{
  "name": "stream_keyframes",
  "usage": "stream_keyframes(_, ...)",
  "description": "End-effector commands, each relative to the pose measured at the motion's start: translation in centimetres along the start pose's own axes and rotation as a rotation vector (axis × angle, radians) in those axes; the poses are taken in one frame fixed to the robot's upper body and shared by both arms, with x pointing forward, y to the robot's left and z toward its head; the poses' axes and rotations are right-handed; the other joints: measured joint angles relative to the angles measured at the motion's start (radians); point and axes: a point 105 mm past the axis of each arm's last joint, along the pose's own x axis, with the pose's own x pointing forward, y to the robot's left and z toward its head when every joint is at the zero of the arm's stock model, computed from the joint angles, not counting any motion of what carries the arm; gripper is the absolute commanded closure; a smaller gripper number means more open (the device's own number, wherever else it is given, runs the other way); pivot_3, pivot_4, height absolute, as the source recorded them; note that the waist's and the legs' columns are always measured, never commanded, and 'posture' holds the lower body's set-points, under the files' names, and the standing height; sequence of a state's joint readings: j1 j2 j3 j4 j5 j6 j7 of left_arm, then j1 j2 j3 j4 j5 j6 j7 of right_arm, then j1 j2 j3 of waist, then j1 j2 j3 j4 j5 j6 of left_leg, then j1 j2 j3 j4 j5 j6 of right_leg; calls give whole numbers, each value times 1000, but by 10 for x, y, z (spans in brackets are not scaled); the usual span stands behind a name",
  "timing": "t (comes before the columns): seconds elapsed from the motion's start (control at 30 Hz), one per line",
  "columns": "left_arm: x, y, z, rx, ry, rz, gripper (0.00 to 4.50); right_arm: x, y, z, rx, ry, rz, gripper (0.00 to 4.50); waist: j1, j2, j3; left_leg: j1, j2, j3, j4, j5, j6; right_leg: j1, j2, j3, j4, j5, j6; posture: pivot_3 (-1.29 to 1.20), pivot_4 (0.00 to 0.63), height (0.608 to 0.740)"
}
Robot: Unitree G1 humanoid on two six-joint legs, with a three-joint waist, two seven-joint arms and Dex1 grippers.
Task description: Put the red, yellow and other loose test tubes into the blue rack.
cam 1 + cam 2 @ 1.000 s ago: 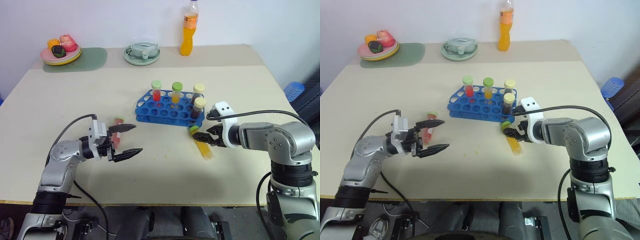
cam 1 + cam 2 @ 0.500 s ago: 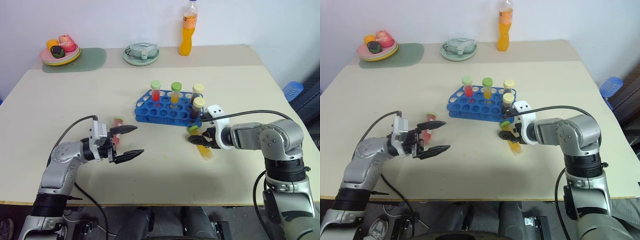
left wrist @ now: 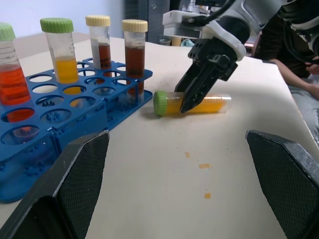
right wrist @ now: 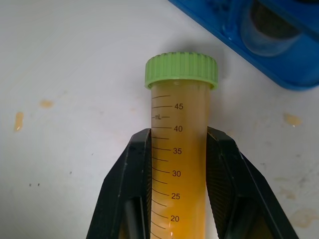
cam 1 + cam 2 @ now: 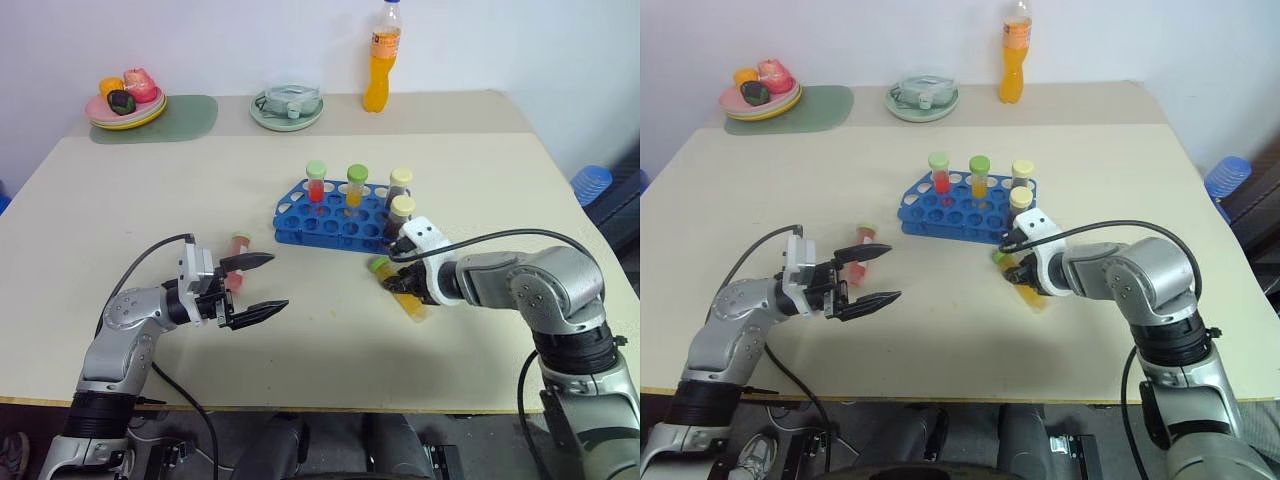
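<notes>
pickup step: the right gripper (image 5: 397, 284) is clenched on the yellow tube (image 4: 179, 149), which lies on the surface (image 5: 330, 350) just beside the blue rack (image 5: 335, 225). next, lift, upright it, seat it in a free hole. left gripper (image 5: 255, 285) hovers released.

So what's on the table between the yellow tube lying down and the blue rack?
Nothing: in the left wrist view, bare table separates the yellow tube, held in the right gripper, from the blue rack.
</notes>
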State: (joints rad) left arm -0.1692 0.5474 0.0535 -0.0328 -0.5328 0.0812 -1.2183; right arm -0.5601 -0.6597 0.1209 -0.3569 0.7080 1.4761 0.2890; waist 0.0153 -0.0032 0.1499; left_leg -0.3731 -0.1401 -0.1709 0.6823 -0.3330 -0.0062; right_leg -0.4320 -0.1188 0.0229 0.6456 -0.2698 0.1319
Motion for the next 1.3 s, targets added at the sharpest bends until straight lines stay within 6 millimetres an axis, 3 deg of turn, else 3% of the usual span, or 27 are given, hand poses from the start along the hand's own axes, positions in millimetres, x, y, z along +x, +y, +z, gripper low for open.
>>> stream_keyframes(0.03,-2,1,8,33,-20,6,0,-12,5,8,-106,-98,39,3361,0,0,0,0,0,0,0,0,0,0,0,0,0,0,0,0,150,740)
stream_keyframes(0.17,-3,2,7,29,-22,14,0,-30,41,28,-145,-364,373,3361,-8,0,1,0,1,0,-1,0,0,0,0,0,0,0,0,0,150,740)
stream_keyframes(0.33,-5,5,7,25,-23,33,0,-39,55,57,-238,-682,468,3361,-12,0,1,1,2,1,-1,0,0,0,1,0,0,0,0,0,150,740)
stream_keyframes(0.43,-7,8,6,29,-26,56,0,-36,60,75,-343,-861,436,3361,-10,0,1,1,2,0,-1,0,0,0,1,0,0,0,0,0,150,740)
stream_keyframes(0.57,-10,17,9,22,-63,130,0,-14,61,87,-410,-959,320,3361,-9,0,1,1,1,0,0,0,0,0,2,0,0,0,0,0,150,740)
stream_keyframes(0.8,-14,33,19,47,-119,248,0,16,51,105,-374,-1140,68,3361,-20,0,1,1,1,0,-1,0,-1,-1,2,0,2,0,0,0,150,740)
stream_keyframes(1.0,-16,44,27,65,-162,320,0,28,37,111,-326,-1226,-118,3361,-34,0,1,1,1,0,-1,1,-1,-2,3,0,2,0,0,0,150,740)
stream_keyframes(1.3,-16,46,25,63,-181,347,0,37,33,108,-307,-1249,-170,3361,-37,0,1,1,1,0,-1,1,-2,-2,4,0,3,0,0,0,150,740)
